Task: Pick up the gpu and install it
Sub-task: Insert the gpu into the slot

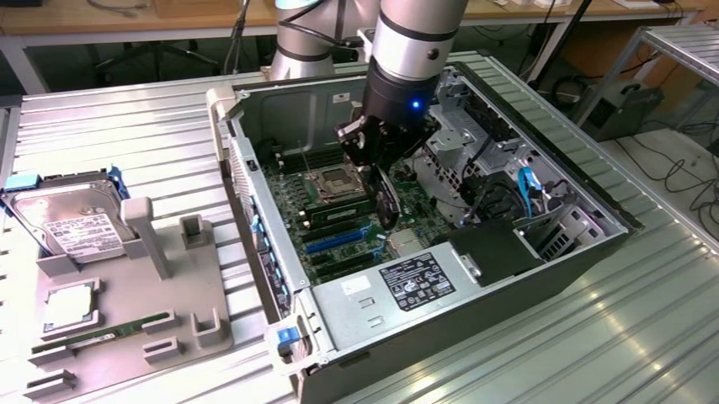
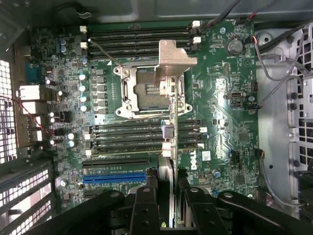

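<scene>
One gpu (image 2: 168,105) clenched edge-on in my claw (image 2: 166,205), hanging over the motherboard (image 2: 230,122) inside the open case (image 1: 242,181).
Card sits across the CPU socket (image 2: 146,93), off the blue slot (image 2: 117,179); any tilt or misalignment risks jamming the bracket or scraping components.

My black fingers (image 2: 146,208) clamp a dark gpu (image 2: 168,147) with a silver bracket (image 2: 173,61) above the green motherboard (image 2: 220,98), which carries one blue slot (image 2: 115,178) among black ones. My arm (image 1: 416,42) is grey with a small blue light, the case (image 1: 561,261) black, and the table (image 1: 146,135) is ribbed silver.
</scene>
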